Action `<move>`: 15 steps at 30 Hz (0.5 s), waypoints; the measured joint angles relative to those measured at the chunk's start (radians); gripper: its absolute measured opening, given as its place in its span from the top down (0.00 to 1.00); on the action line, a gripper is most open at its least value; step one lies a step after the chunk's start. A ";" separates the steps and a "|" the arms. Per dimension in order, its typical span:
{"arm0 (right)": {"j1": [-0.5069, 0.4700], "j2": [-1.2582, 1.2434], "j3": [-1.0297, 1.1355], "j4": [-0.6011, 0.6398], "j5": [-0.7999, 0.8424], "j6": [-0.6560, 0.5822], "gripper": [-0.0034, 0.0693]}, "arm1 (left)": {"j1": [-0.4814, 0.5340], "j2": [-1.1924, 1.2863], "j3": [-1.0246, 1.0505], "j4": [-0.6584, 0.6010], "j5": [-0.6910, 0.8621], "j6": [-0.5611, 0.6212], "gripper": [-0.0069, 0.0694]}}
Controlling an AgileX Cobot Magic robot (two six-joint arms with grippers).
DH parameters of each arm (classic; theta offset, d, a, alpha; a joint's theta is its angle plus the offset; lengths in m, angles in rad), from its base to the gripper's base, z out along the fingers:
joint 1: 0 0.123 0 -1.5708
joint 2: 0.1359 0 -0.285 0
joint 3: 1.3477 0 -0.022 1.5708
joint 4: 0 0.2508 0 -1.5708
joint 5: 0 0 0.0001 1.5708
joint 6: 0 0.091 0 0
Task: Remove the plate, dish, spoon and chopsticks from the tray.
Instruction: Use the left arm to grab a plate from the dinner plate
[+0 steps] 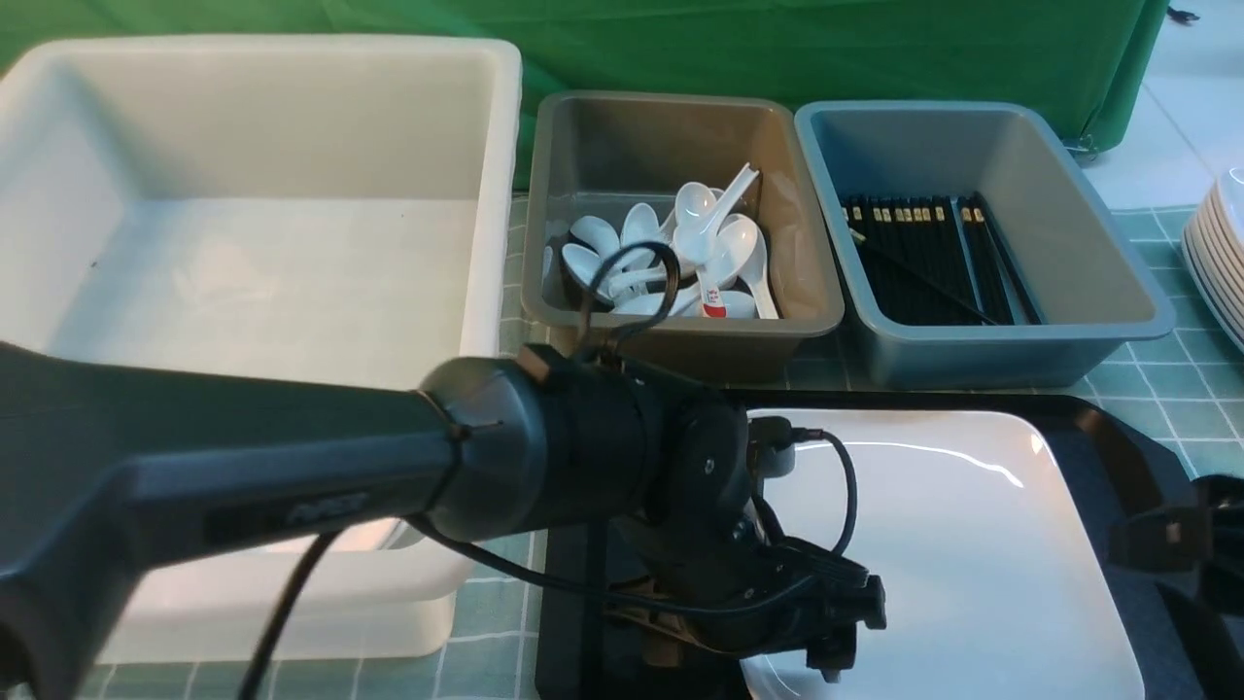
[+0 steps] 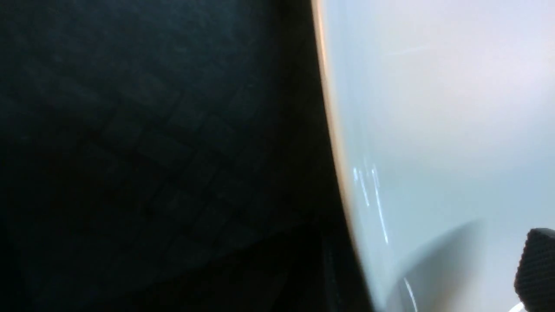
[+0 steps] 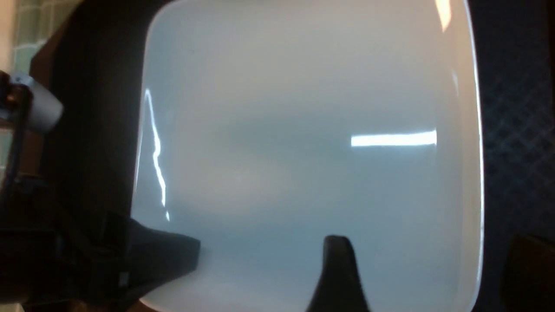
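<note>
The large white square plate (image 1: 962, 544) lies on the black tray (image 1: 1118, 457). My left gripper (image 1: 836, 632) is at the plate's left edge. In the left wrist view one fingertip (image 2: 535, 264) hangs over the plate (image 2: 433, 130) and the other is lost in the dark over the tray (image 2: 151, 151); it looks open. My right gripper (image 3: 433, 264) is open and straddles the plate's right rim (image 3: 470, 173), with one finger over the plate and one over the tray (image 3: 516, 108). It shows at the right edge of the front view (image 1: 1166, 535). No spoon, chopsticks or small dish shows on the tray.
A big white tub (image 1: 262, 243) stands at the back left. A grey-brown tub (image 1: 583, 146) holds several white spoons, and a blue-grey tub (image 1: 1088, 224) holds black chopsticks. A stack of white plates (image 1: 1225, 262) sits at the far right.
</note>
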 joint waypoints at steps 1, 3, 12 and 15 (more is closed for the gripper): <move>0.000 -0.005 0.000 -0.003 -0.004 0.000 0.26 | -0.001 0.003 0.000 0.000 -0.006 0.000 0.21; 0.000 -0.007 0.000 -0.011 -0.004 0.000 0.26 | -0.001 0.010 0.000 -0.001 -0.017 0.003 0.34; 0.000 -0.007 0.000 -0.027 -0.003 -0.002 0.26 | -0.001 0.018 -0.010 -0.026 -0.071 0.013 0.80; 0.000 -0.007 0.000 -0.035 -0.003 -0.004 0.26 | -0.001 0.015 -0.010 -0.029 -0.052 0.015 0.80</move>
